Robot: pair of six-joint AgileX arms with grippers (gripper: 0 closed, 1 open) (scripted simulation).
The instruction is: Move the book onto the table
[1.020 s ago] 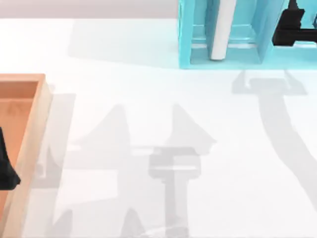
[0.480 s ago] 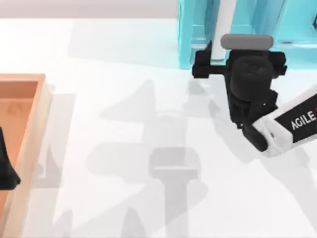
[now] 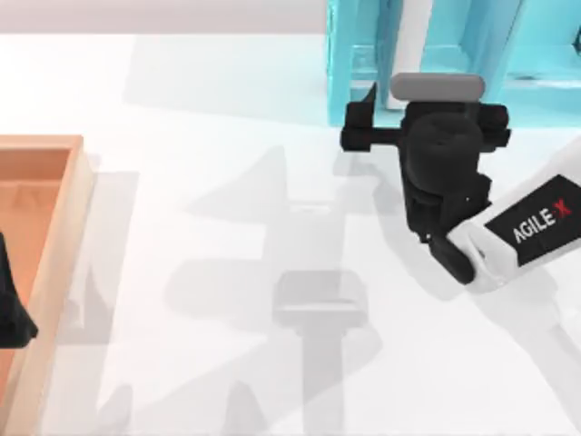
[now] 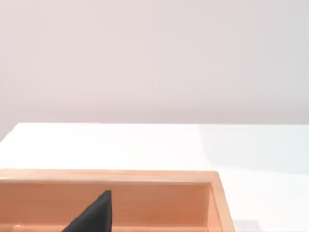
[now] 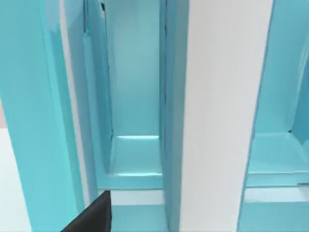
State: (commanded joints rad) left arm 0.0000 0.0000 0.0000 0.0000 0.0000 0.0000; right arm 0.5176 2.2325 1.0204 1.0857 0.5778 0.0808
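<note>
The book [image 3: 410, 41] stands upright in the turquoise shelf unit [image 3: 349, 64] at the back, its white page edges toward me. In the right wrist view those page edges [image 5: 219, 116] rise as a broad white band beside the teal cover [image 5: 173, 96]. My right gripper [image 3: 431, 98] is at the shelf's front, pointing into it, open, its fingers apart on either side of the book's line. One finger [image 5: 94, 215] shows near the shelf floor. The white table [image 3: 227, 182] spreads in front. My left gripper [image 3: 11, 313] is parked over the wooden tray, open, with one finger [image 4: 94, 215] in its wrist view.
An orange-brown wooden tray [image 3: 54, 236] sits at the table's left edge, its rim [image 4: 145, 176] close under the left wrist. Shelf dividers [image 5: 96, 96] stand on both sides of the book. Arm shadows fall across the middle of the table.
A second ago the right gripper was at the back right. It has swung in front of the shelf and has since edged left and slightly back from the shelf. The left arm has not moved.
</note>
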